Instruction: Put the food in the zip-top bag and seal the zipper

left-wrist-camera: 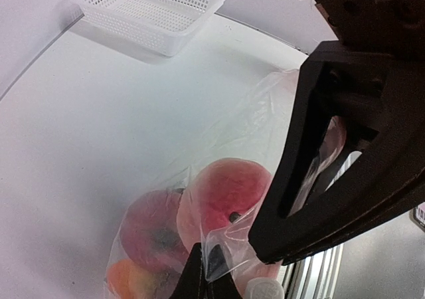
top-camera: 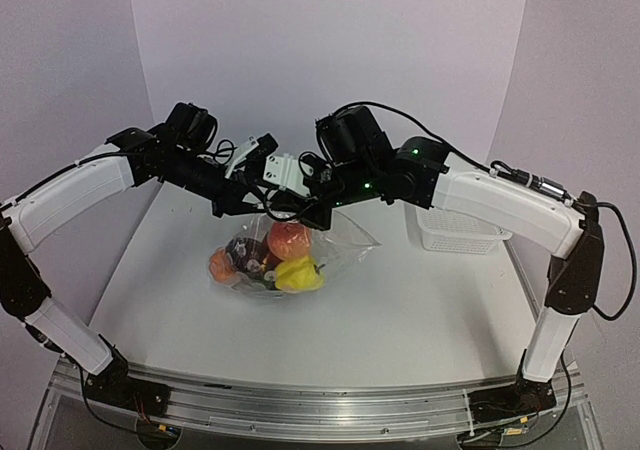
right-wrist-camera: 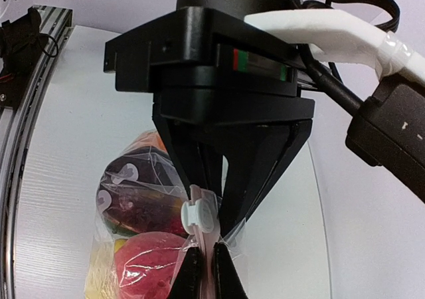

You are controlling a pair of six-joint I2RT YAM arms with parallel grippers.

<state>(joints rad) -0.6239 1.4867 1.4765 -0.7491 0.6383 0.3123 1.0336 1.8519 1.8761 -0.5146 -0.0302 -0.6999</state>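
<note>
The clear zip-top bag (top-camera: 262, 262) hangs just above the table with the food (top-camera: 288, 240) inside: peach, yellow, orange and dark purple pieces. Both grippers meet at its top edge. My left gripper (top-camera: 252, 203) is shut on a corner of the bag's mouth, as the left wrist view (left-wrist-camera: 207, 279) shows. My right gripper (top-camera: 303, 210) is shut on the zipper (right-wrist-camera: 205, 242) strip just below its white slider (right-wrist-camera: 198, 214). In the right wrist view (right-wrist-camera: 202, 272) the fingers pinch the strip, with purple (right-wrist-camera: 136, 196) and red (right-wrist-camera: 146, 266) pieces below.
A white perforated basket (top-camera: 455, 230) stands at the back right, behind the right arm; it also shows in the left wrist view (left-wrist-camera: 149, 10). The table's metal front rail (top-camera: 300, 395) runs along the near edge.
</note>
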